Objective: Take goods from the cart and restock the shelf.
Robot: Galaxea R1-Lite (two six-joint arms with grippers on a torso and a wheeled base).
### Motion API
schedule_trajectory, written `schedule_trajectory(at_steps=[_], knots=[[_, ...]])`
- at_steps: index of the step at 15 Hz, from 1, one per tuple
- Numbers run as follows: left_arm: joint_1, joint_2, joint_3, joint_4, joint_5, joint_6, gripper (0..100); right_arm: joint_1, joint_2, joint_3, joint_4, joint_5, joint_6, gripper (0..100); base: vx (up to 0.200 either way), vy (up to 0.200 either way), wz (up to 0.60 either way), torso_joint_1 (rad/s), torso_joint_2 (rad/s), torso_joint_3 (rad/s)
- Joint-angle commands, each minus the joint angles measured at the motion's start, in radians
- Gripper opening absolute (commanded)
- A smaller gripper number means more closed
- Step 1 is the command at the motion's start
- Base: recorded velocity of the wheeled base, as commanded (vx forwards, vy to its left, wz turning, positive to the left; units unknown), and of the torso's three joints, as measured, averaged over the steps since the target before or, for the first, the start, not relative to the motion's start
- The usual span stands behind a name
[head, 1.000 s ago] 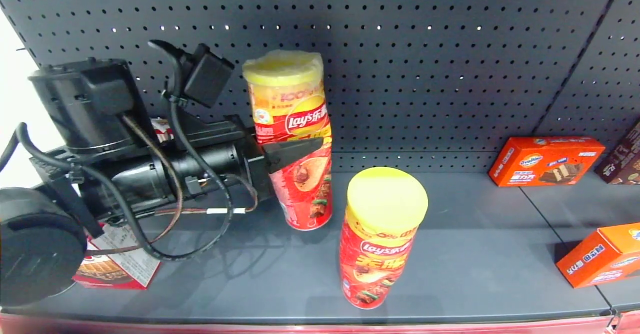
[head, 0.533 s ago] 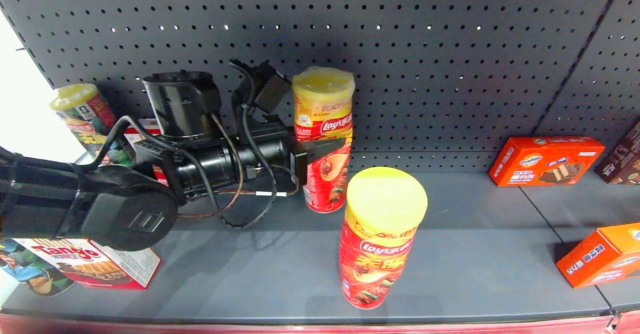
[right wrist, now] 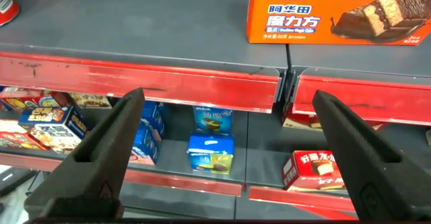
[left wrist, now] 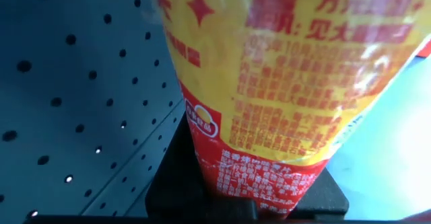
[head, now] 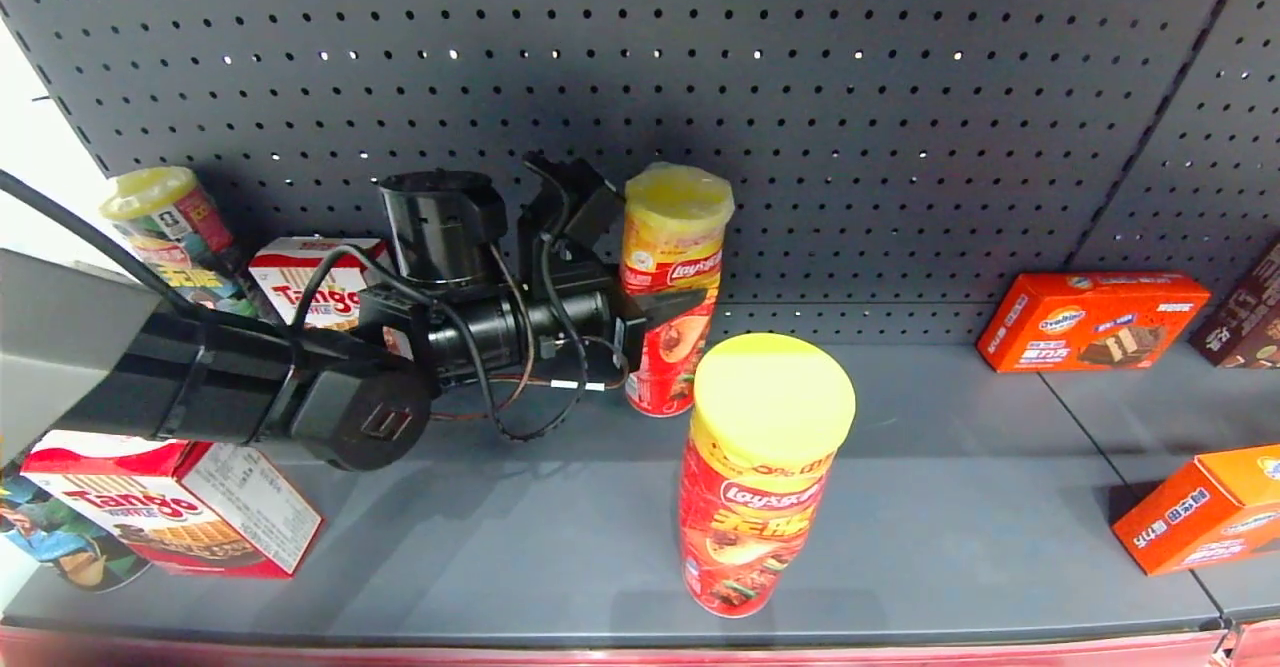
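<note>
A red and yellow chip can point(head: 672, 237) stands upright close to the pegboard back wall point(head: 850, 147), its base at shelf level. My left gripper point(head: 688, 304) is shut on its middle, reaching in from the left. Up close in the left wrist view, the held can point(left wrist: 283, 83) sits against the gripper body. A second chip can point(head: 765, 467) stands free nearer the shelf's front edge, just right of the held one. My right gripper point(right wrist: 229, 99) hangs open with nothing in it, before the red front edge of a shelf point(right wrist: 141, 72).
Wafer boxes point(head: 170, 517) point(head: 320, 282) and a small can point(head: 165, 222) sit at the left. Orange boxes point(head: 1090, 317) point(head: 1200, 522) lie at the right, one also in the right wrist view point(right wrist: 337, 12). Bare shelf point(head: 960, 467) lies between the cans and the orange boxes.
My left arm has carried the chip can to the right and back toward the pegboard, lowering it to shelf level. The front can has not moved.
</note>
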Motion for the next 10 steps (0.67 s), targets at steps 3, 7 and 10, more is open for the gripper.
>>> schedule_trajectory(at_steps=[3,7,10], knots=[[0.001,0.043,-0.034,-0.003,0.0,0.002,0,0.0,0.002,0.0,0.001,0.0,0.0,100,0.0,0.0,0.0,0.0,0.0,0.0],[0.001,0.078,-0.035,-0.062,0.002,0.0,0,0.0,0.002,0.0,-0.001,0.0,0.0,100,0.0,0.0,0.0,0.0,0.0,0.0],[-0.002,0.087,-0.034,-0.071,0.0,0.0,0,0.0,0.002,0.0,-0.001,0.0,0.0,100,0.0,0.0,0.0,0.0,0.0,0.0]])
